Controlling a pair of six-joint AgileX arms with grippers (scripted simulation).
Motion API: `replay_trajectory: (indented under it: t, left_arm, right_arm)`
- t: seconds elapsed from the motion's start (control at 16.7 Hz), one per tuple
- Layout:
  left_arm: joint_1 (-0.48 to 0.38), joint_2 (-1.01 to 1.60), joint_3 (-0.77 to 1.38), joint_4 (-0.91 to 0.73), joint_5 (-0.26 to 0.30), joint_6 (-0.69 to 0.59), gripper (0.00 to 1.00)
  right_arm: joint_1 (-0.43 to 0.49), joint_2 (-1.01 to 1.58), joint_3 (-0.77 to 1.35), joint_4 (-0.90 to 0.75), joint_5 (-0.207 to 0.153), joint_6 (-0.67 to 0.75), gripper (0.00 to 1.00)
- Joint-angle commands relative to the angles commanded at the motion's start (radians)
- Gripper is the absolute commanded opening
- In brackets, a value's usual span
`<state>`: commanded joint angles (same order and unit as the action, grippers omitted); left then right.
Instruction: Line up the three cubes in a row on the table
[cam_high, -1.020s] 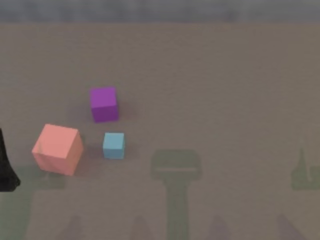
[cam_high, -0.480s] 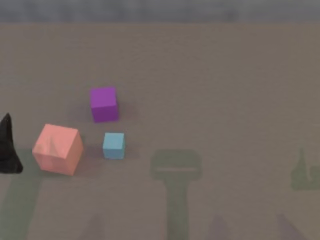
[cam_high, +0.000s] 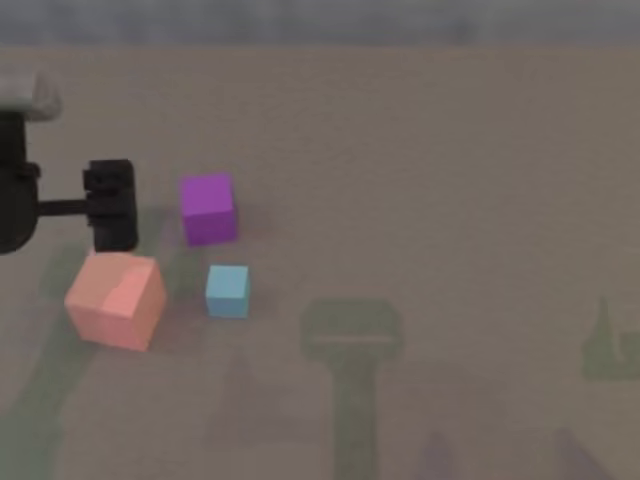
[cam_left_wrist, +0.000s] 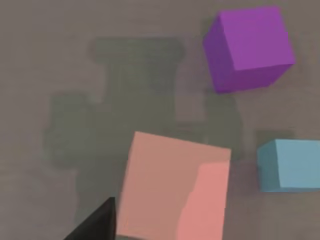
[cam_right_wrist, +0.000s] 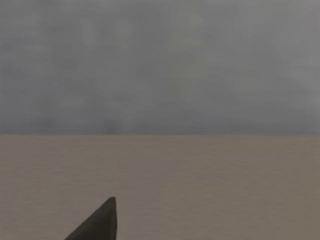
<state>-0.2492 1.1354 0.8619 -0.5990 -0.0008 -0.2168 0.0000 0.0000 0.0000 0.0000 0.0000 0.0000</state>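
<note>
Three cubes sit at the left of the table (cam_high: 450, 200). The large salmon-pink cube (cam_high: 115, 298) (cam_left_wrist: 175, 190) is nearest the front. The purple cube (cam_high: 208, 208) (cam_left_wrist: 250, 47) lies behind and to its right, and the small light-blue cube (cam_high: 228, 291) (cam_left_wrist: 290, 165) is just right of the pink one. None of them touch. My left gripper (cam_high: 112, 205) hovers open just behind the pink cube's back edge, left of the purple cube, holding nothing. One dark fingertip (cam_left_wrist: 102, 222) shows beside the pink cube. My right gripper is outside the top view, and its wrist view shows one fingertip (cam_right_wrist: 102, 220) over bare table.
Faint dark shadow shapes (cam_high: 350, 340) lie on the table's front half. The table's far edge meets a grey backdrop (cam_right_wrist: 160, 65).
My left arm has swung in from the left edge, up and to the right, to hover behind the pink cube. The cubes have not moved.
</note>
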Motion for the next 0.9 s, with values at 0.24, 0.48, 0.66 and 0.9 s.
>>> replay_trajectory:
  t: [0.24,0.48,0.66,0.9]
  left_arm:
    - [-0.086,0.4,0.286,-0.212,0.0,-0.074,1.0]
    - [-0.156,0.702,0.531,-0.374,0.002,-0.135,1.0]
    - [-0.192,0.863,0.662,-0.453,0.002,-0.166,1.0]
    - [-0.211,0.942,0.736,-0.493,0.003,-0.184,1.0]
  right_arm:
    - [0.0,0.0,0.0,0.0,0.0,0.0,1.0]
    - [0.0,0.0,0.0,0.0,0.0,0.0,1.0]
    - [0.0,0.0,0.0,0.0,0.0,0.0,1.0]
    - [0.0,0.0,0.0,0.0,0.0,0.0,1.0]
